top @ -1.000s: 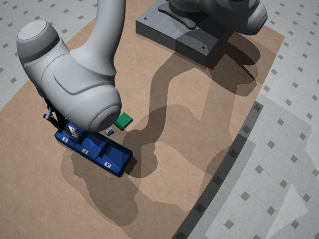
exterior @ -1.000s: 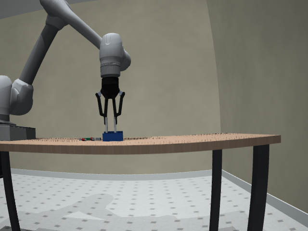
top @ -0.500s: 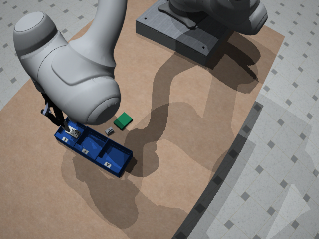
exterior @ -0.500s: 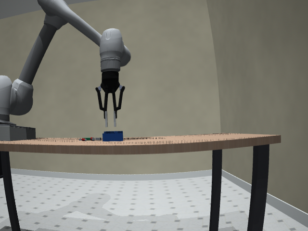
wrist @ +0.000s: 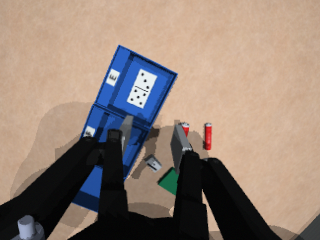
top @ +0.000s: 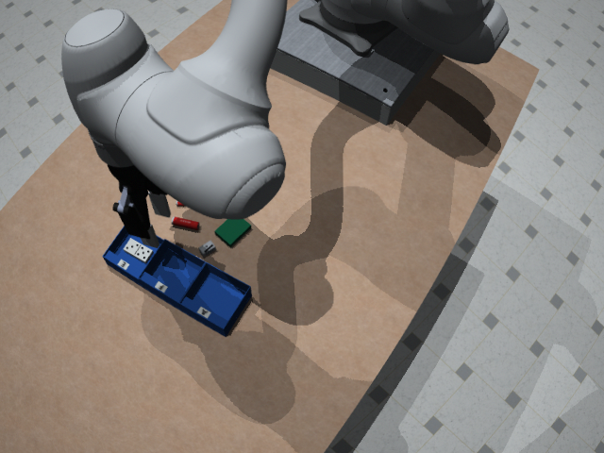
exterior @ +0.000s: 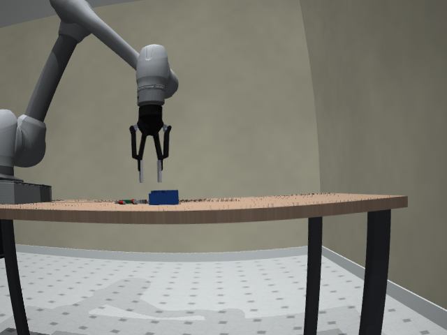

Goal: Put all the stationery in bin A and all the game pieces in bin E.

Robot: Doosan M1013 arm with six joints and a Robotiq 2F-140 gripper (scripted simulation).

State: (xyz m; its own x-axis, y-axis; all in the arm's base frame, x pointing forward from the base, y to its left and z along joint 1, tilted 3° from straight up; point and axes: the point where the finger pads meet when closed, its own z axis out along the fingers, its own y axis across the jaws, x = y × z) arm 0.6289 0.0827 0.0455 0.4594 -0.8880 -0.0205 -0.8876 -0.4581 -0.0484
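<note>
We hold the tool point(exterior: 149, 176) w/ fingers apart, empty, above the bin row point(top: 214, 311); domino point(top: 137, 250) lies flat in end compartment, dropped there.

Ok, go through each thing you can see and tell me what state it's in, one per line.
gripper: fingers apart, empty, raised above the bin
domino: flat in the blue bin's end compartment
blue bin: upright on the table, other two compartments empty
red battery: lying on the table
green block: flat on the table
small grey piece: on the table beside the bin
</note>
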